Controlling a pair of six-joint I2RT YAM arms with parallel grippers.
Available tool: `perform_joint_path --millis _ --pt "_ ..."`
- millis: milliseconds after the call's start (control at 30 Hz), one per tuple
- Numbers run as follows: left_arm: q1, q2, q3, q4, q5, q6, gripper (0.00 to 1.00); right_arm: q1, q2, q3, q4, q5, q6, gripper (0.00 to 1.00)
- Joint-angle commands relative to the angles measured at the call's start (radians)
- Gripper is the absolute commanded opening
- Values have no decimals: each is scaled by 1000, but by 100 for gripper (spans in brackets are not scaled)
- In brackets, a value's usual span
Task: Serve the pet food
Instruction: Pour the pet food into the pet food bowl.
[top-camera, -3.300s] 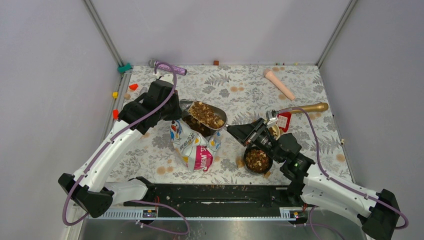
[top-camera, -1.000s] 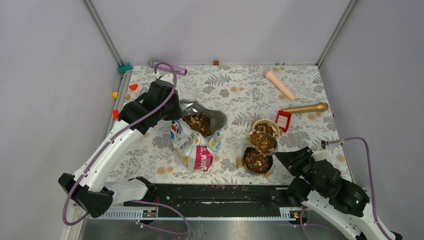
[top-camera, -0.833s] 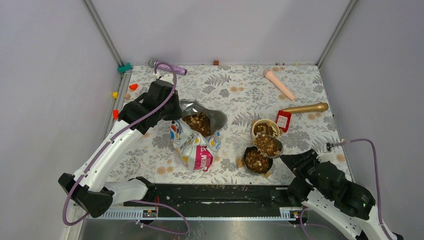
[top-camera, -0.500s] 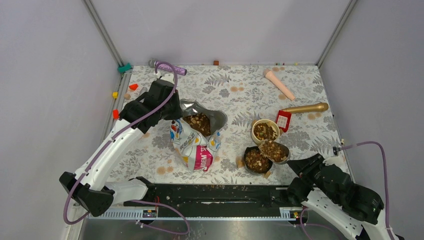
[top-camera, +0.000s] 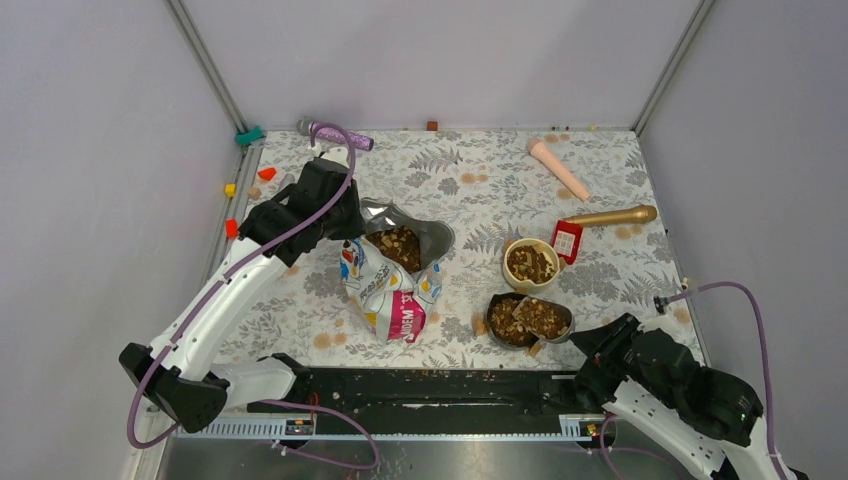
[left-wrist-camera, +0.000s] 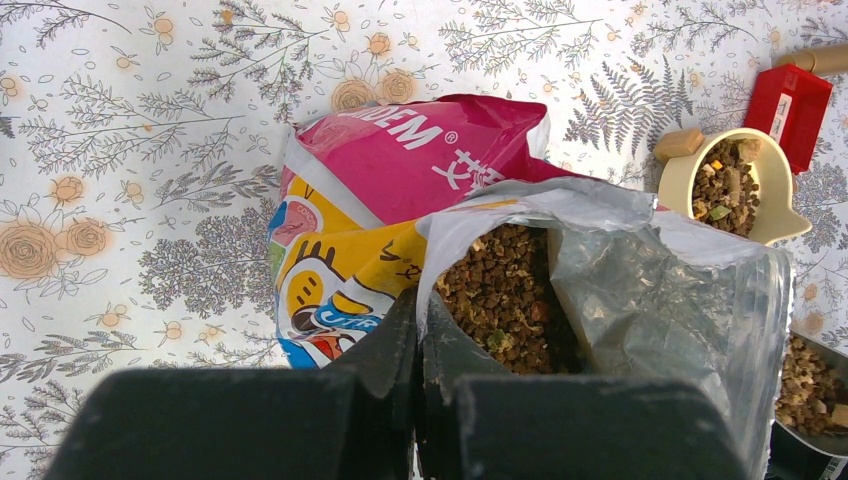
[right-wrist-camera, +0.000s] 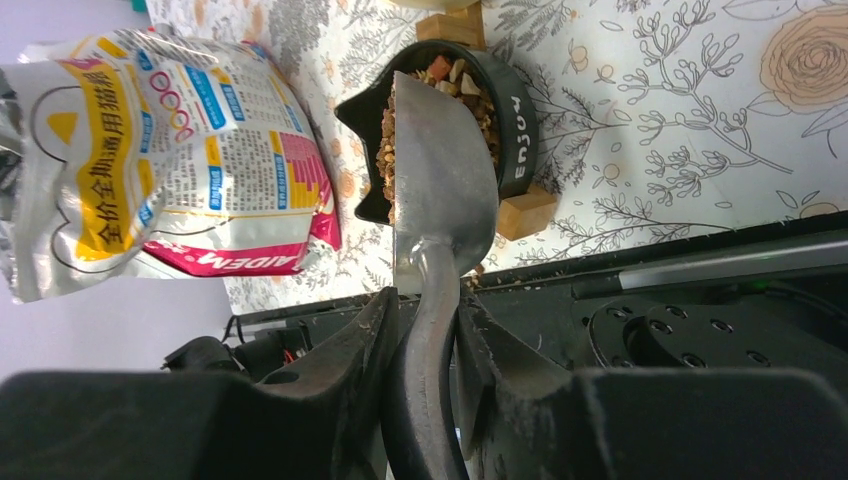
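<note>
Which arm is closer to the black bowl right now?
Right. The right arm holds a scoop over the black bowl; the left arm grips the food bag farther away.

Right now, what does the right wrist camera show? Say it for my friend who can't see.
The right gripper clamps the handle of a silver metal scoop holding brown kibble over a round black bowl. A colourful pet food bag lies left, on a flowery tablecloth.

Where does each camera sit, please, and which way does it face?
Top external: overhead, behind the bases, looking down on the table; both arms show.
Left wrist: looks down into the bag; left tool pinches its rim.
Right wrist: looks along the scoop to the black bowl; right tool grips the handle.
All share the bag.
</note>
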Motion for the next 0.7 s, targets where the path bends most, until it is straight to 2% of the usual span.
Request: perform_joint_path --millis 0,200,667 --pt "4 12 16 3 13 16 0 2 -30 -25 61 -21 21 0" --pt "5 11 17 4 10 16 0 2 -10 -64 102 -25 14 0" --pt "4 8 16 3 8 16 0 2 205 -47 182 -33 -104 0"
